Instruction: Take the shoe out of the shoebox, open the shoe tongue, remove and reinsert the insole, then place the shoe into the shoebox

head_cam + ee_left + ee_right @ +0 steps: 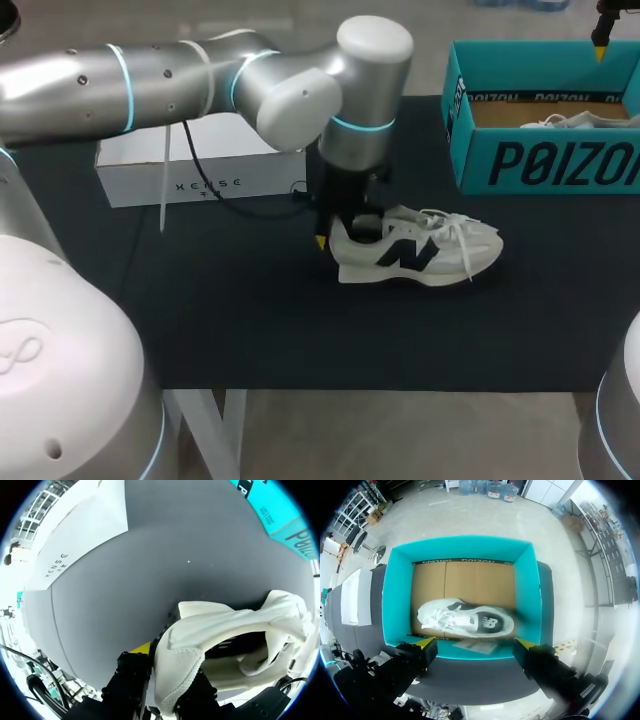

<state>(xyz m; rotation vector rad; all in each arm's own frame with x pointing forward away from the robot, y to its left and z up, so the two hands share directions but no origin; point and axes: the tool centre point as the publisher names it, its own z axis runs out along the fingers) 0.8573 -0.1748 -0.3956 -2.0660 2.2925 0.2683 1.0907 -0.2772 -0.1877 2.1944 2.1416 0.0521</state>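
Obs: shoe [415, 250] stood on its sole, shoebox [540, 165] at its 2 o'clock. Left gripper [340, 235] pinched the heel collar [180, 680]; right gripper [474, 646] hung spread above the shoebox. Risk: the soft collar could fold or slip, tipping the shoe.

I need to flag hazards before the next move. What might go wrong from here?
1. The left gripper seems to hold the shoe only by its soft heel; lifted from the mat that way, it may sag, swing or slip free.
2. The shoebox holds a second shoe lying across its floor, so the returned shoe may land on top of it or jam.
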